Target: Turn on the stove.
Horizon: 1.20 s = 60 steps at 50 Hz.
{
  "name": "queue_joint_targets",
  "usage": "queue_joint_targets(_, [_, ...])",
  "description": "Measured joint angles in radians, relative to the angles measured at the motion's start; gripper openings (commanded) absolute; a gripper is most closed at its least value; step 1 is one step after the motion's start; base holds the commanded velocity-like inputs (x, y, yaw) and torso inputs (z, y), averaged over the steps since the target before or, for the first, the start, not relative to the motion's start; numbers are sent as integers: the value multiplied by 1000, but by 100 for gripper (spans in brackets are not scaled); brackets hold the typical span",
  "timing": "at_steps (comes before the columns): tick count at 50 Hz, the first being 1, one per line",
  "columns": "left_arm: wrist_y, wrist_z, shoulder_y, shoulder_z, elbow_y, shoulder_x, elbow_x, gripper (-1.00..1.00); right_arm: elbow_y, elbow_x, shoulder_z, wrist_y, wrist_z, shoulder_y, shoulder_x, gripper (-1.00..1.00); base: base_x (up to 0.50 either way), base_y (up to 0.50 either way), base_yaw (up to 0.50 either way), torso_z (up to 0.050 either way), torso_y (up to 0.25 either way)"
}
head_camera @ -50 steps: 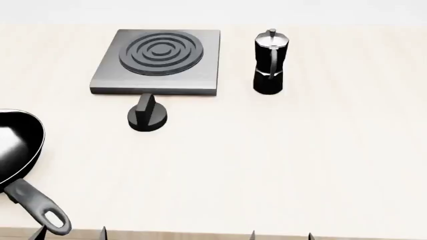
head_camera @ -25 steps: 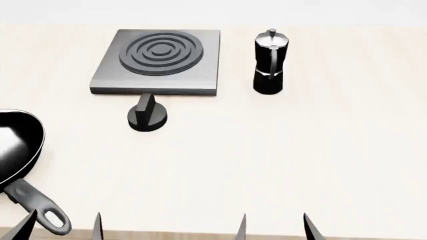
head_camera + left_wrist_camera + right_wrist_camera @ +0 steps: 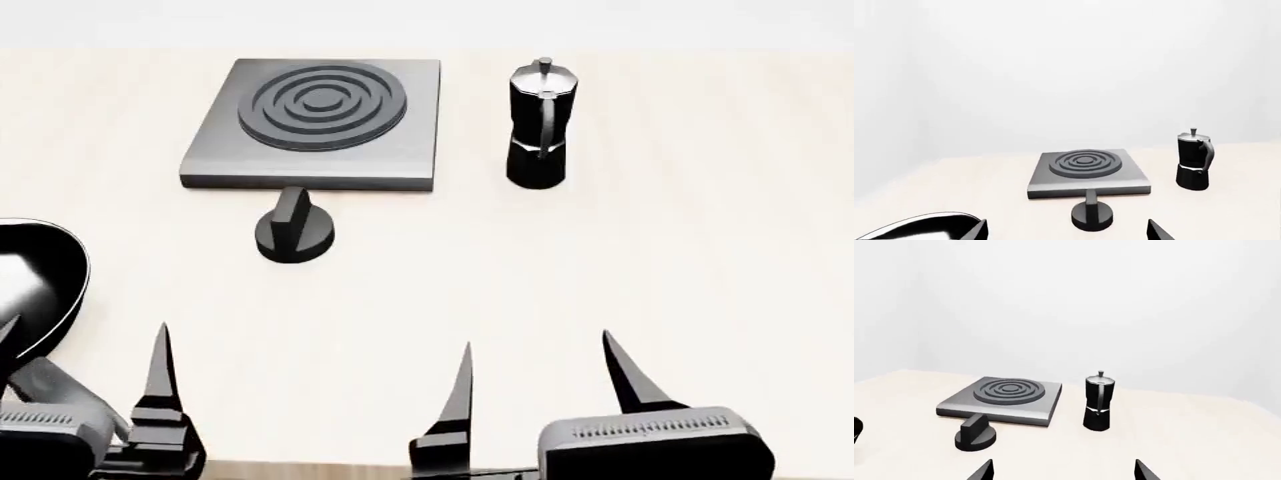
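Note:
The stove [image 3: 314, 125] is a flat grey slab with a ringed burner at the back of the table. Its black knob [image 3: 295, 232] stands just in front, fin upright. My left gripper [image 3: 83, 335] is open at the near left, beside the frying pan. The right gripper [image 3: 537, 345] is open at the near middle-right. Both are well short of the knob and hold nothing. In the left wrist view the knob [image 3: 1092, 216] sits ahead between the spread fingers of the left gripper [image 3: 1065, 231]. In the right wrist view the knob [image 3: 975, 432] lies off to one side of the right gripper [image 3: 1063, 467].
A black moka pot [image 3: 541, 125] stands upright to the right of the stove. A black frying pan [image 3: 34, 290] lies at the left edge, its handle pointing toward me under the left gripper. The table's front edge [image 3: 320, 466] runs just below the grippers.
Both grippers have come forward over the table, from mere fingertips at the bottom edge to fingers and bodies in view. Stove, knob, pot and pan have not moved.

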Motion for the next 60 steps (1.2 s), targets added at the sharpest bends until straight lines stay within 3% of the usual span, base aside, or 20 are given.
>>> queue_joint_targets(25, [-106, -11, -141, 24, 108, -13, -36, 100, -128, 30, -8, 148, 12, 136, 28, 100, 0, 0, 0, 0, 0])
queue_joint_targets(60, [-108, -39, -161, 26, 127, -34, -74, 100, -153, 31, -43, 168, 41, 168, 53, 100, 0, 42, 0, 0, 0])
